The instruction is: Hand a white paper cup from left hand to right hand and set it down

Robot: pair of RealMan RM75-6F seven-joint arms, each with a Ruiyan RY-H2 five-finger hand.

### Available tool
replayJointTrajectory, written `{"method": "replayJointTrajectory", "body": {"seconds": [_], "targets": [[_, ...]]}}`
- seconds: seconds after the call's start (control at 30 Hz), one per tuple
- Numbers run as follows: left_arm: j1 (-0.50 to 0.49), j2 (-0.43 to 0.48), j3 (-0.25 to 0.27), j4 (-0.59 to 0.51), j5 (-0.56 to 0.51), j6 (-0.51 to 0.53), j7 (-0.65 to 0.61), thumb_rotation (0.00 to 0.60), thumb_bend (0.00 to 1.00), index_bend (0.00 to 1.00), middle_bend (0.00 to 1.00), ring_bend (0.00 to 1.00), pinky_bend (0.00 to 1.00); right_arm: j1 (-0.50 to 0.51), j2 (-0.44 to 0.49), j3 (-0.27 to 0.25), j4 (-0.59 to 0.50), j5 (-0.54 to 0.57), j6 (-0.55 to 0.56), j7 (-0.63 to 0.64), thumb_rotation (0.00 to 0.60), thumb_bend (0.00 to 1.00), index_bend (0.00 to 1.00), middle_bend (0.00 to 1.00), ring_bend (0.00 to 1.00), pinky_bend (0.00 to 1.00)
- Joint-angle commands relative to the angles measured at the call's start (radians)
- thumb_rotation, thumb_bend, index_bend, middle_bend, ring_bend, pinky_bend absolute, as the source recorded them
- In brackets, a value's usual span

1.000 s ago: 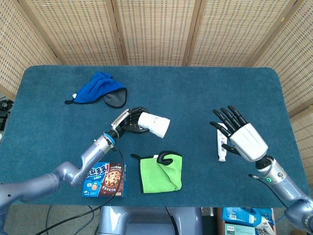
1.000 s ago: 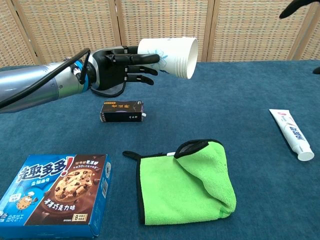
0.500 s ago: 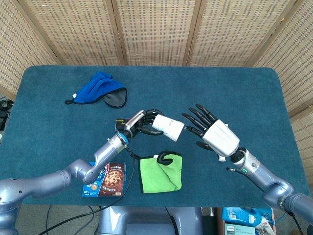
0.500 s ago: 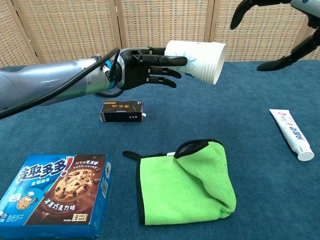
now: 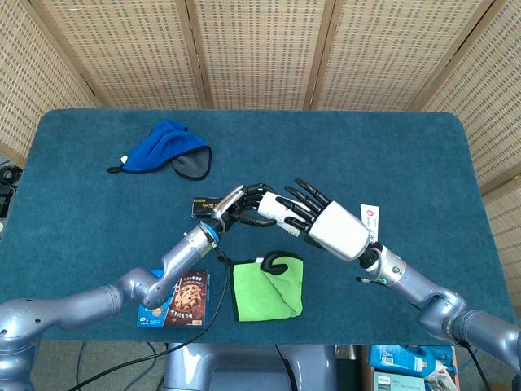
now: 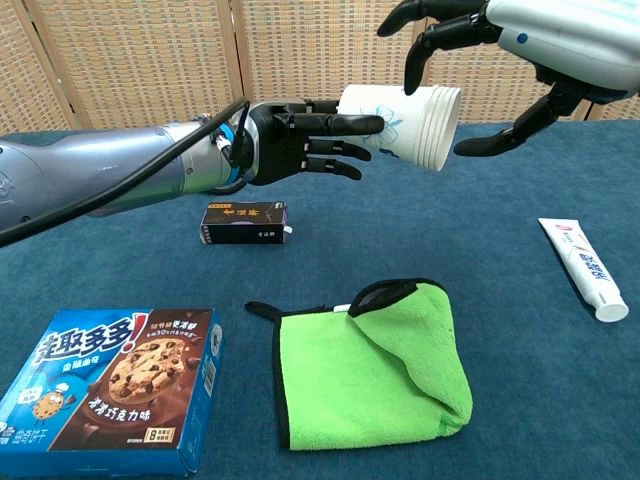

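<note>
Since half a sec ago the right hand (image 6: 540,45) has moved in from apart to over the white paper cup (image 6: 405,125); its fingers (image 6: 425,45) are now arched wide around the cup's open rim, one fingertip at the top edge, thumb reaching under, not clamped on it as far as chest view shows. Left hand (image 6: 300,140) has moved a little to the right, fingers wrapped round the cup's base end, holding it on its side in the air, mouth toward the right hand. In head view the cup (image 5: 273,208) sits mid-table, above the worktop (image 5: 407,163), mostly covered by both hands. Below it, near the front edge, lies the green cloth (image 6: 375,370), folded, w/ black trim. Small black box (image 6: 245,222) sits just behind and left of the cloth, under the left forearm. Cookie box (image 6: 110,390) at front-left corner area. Toothpaste tube (image 6: 585,265) toward the right edge, well apart from the cloth. Blue cloth (image 5: 167,149) toward the back-left. Open worktop shows along the back edge and over the right half btw the tube and the right edge.
</note>
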State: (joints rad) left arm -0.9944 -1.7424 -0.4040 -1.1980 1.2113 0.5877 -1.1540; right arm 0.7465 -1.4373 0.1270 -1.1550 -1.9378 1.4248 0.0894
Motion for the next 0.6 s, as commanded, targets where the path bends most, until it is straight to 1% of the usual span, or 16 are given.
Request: {"method": "replayJointTrajectory", "body": {"seconds": [0.03,0.13,0.33,0.43,0.6], "targets": [[0.002,0.002,-0.002,-0.002,0.003,-0.002,0.003,0.6,0.14,0.46,0.46,0.45,0.47,0.007,-0.01,-0.001,0.01,0.002,0.012,0.001,0.6,0.36,0.45,0.26,0.04,0.07],[0.005,0.002,-0.004,-0.005,0.006,-0.006,0.004,0.6,0.14,0.46,0.46,0.45,0.47,0.014,-0.02,-0.001,0.027,0.008,0.017,0.001,0.6,0.37,0.45,0.26,0.04,0.07],[0.007,0.001,-0.005,-0.002,0.015,-0.017,0.004,0.6,0.14,0.46,0.46,0.45,0.47,0.03,-0.027,-0.014,0.094,-0.005,0.038,-0.018,0.6,0.38,0.45,0.27,0.05,0.07],[0.009,-0.002,-0.006,0.003,0.018,-0.021,0.003,0.6,0.14,0.46,0.46,0.45,0.47,0.034,-0.035,-0.018,0.112,0.001,0.048,-0.004,0.6,0.39,0.46,0.27,0.05,0.07],[0.01,-0.007,-0.01,0.009,0.022,-0.026,0.001,0.6,0.14,0.46,0.46,0.45,0.46,0.043,-0.053,-0.021,0.148,0.002,0.083,0.007,0.6,0.44,0.49,0.3,0.07,0.1]]}}
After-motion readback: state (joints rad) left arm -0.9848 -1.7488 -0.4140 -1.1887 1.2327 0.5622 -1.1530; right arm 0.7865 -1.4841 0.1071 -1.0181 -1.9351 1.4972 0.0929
